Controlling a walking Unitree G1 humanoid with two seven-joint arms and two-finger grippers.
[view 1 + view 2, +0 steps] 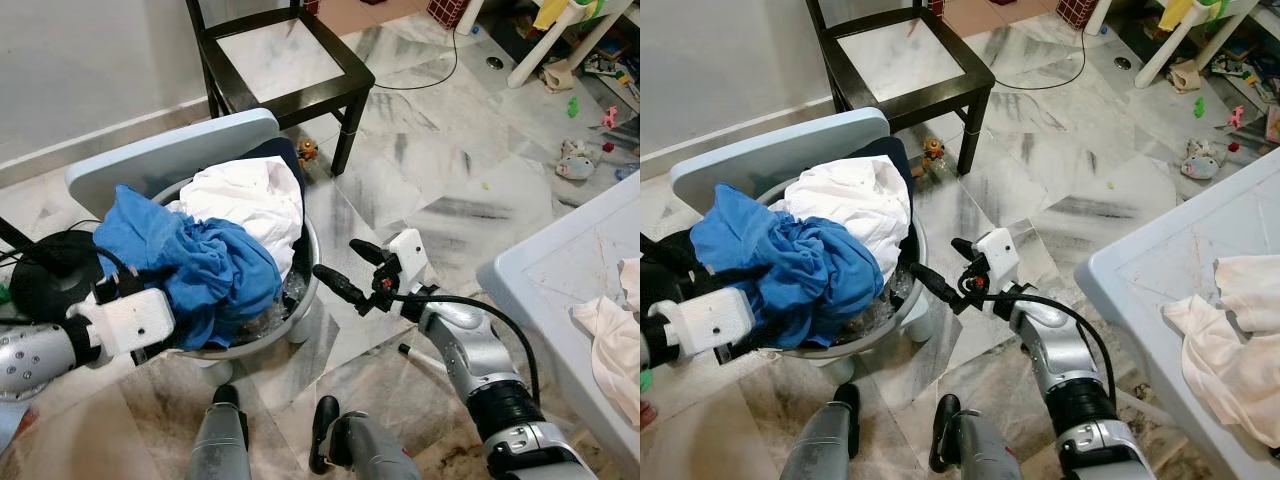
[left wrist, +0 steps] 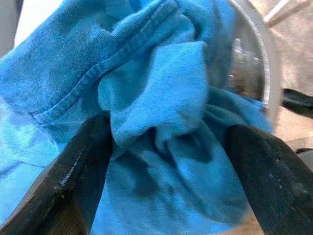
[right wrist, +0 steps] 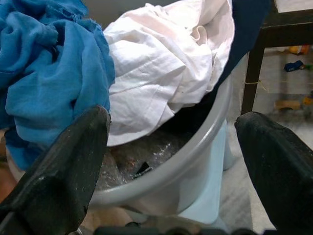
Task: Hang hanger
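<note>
The left gripper (image 2: 166, 161) reaches into the grey basin (image 1: 305, 272) from the basin's 8 o'clock side. Its two black fingers (image 2: 83, 166) are spread wide, one on either side of a bunched fold of the blue shirt (image 1: 190, 260). The cloth lies against one finger but is not pinched.

The blue shirt heaps over the basin's 9 o'clock half. A white garment (image 1: 250, 200) is piled from the centre toward 1 o'clock, and a dark navy piece (image 1: 287, 158) hangs over the rim behind it. The basin sits on a pale blue stool (image 1: 160, 150).

In the right wrist view, crinkled clear plastic (image 3: 146, 152) lines the basin's bottom, with a small dark piece (image 3: 142, 169) lying in it. I cannot tell what that piece is. The hanger cannot be picked out among the laundry, so its long axis and pointing cannot be told.

The right gripper (image 1: 338, 258) hovers just outside the rim at the basin's 3 o'clock, its fingers parted, empty and aimed at the laundry.

A black chair (image 1: 280, 60) stands at the basin's 1 o'clock, with a small toy (image 1: 307, 150) by its leg. Well off at 3 o'clock, a pale blue table (image 1: 550, 270) carries a white cloth (image 1: 612, 345).
</note>
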